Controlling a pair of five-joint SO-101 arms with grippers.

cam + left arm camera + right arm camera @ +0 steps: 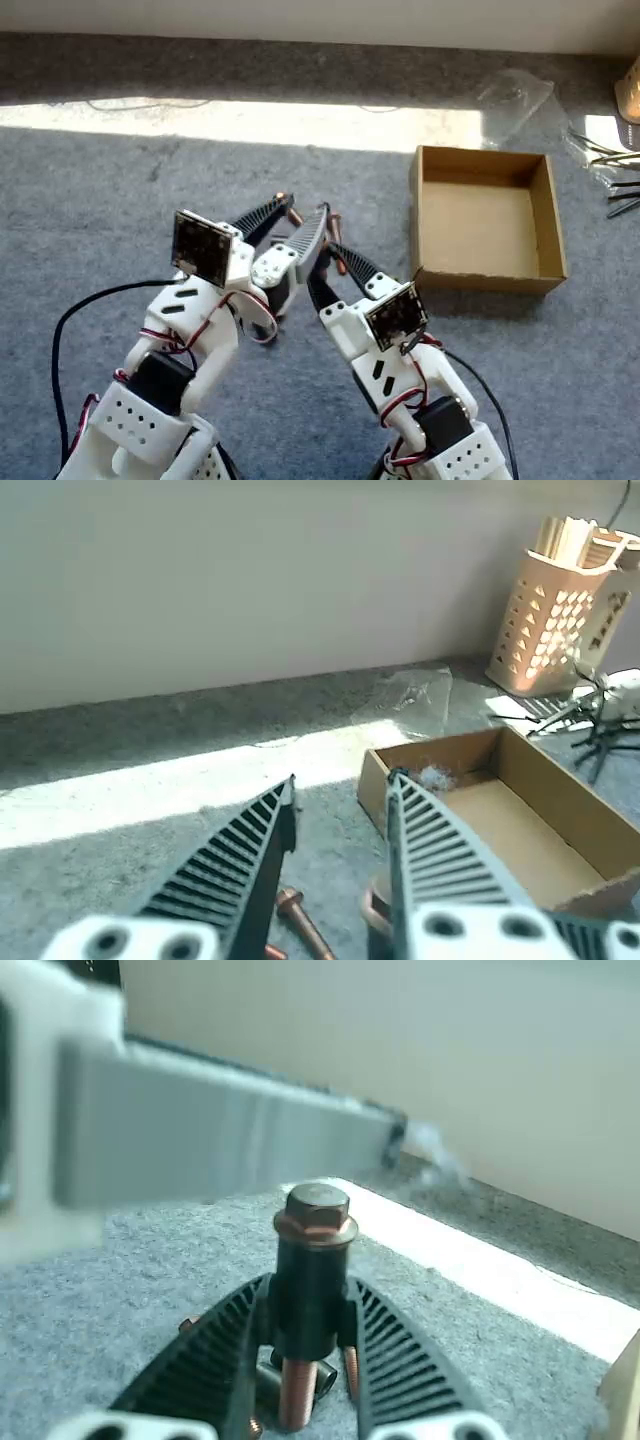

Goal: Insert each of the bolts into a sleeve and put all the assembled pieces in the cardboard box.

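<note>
two arms lean in toward each other over the grey carpet, just beside the open cardboard box. from above their fingers cross in a tangle and little slips of copper peek out between them, so the hold is hard to read there. the right wrist view makes it plain: the right hand is clamped on a black sleeve held upright, with a copper bolt pushed through it. its hex head sits on top of the sleeve and its threaded end pokes out below, between the fingers. under the held piece, a few more copper and dark pieces lie on the carpet. the left hand is partly open and holds nothing, raised just beside the right hand. one of its fingers crosses the right wrist view as a blurred grey bar above the bolt head. looking out past the left hand's own fingers, a loose bolt lies on the carpet between them, and the box stands near. farther off, a crumpled clear plastic bag and a perforated basket sit by the wall
</note>
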